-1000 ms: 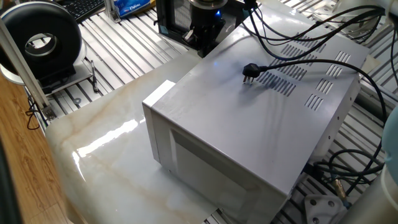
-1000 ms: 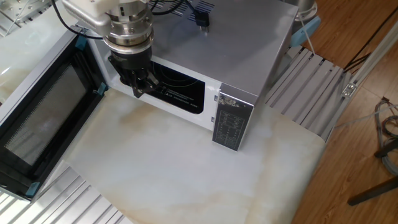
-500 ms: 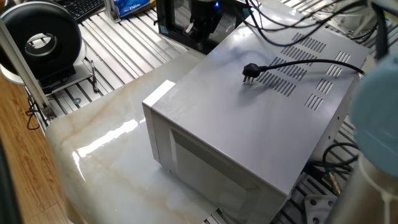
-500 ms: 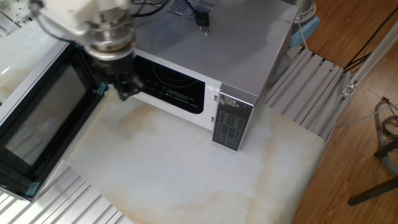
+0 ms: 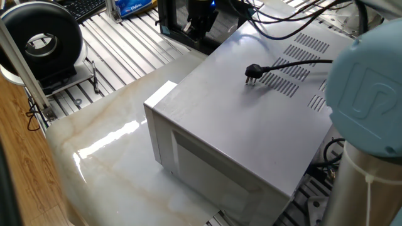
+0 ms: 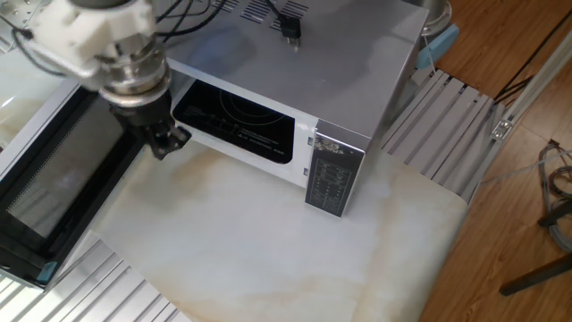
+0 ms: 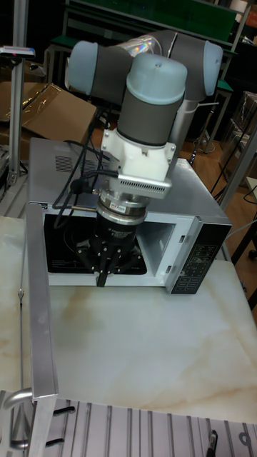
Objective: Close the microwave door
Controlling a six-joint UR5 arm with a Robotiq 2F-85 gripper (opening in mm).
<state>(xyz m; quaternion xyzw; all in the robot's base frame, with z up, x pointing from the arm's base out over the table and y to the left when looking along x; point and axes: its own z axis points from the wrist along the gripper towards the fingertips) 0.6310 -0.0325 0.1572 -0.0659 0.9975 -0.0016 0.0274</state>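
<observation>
The light-grey microwave (image 6: pixel 349 63) stands at the back of the marble table, its cavity (image 6: pixel 237 121) exposed. The microwave door (image 6: pixel 54 183), a black frame around dark meshed glass, is swung wide open to the left. In the tall fixed view the door (image 7: pixel 39 307) shows edge-on at the left. My gripper (image 6: pixel 167 143) points down with its fingers together and nothing between them. It hangs in front of the cavity's left end, close to the door's inner face near the hinge; contact cannot be told. The gripper (image 7: pixel 101 275) covers part of the cavity.
A black plug and cord (image 5: pixel 254 71) lie on the microwave's top. The control panel (image 6: pixel 327 174) is at the cavity's right. A black round drum device (image 5: pixel 41 41) sits on the slatted bench at the left. The arm's blue elbow cap (image 5: pixel 367 94) fills the right foreground.
The gripper has moved left across the cavity front towards the open door. The arm's elbow has swung into the right of one fixed view. The door has not moved.
</observation>
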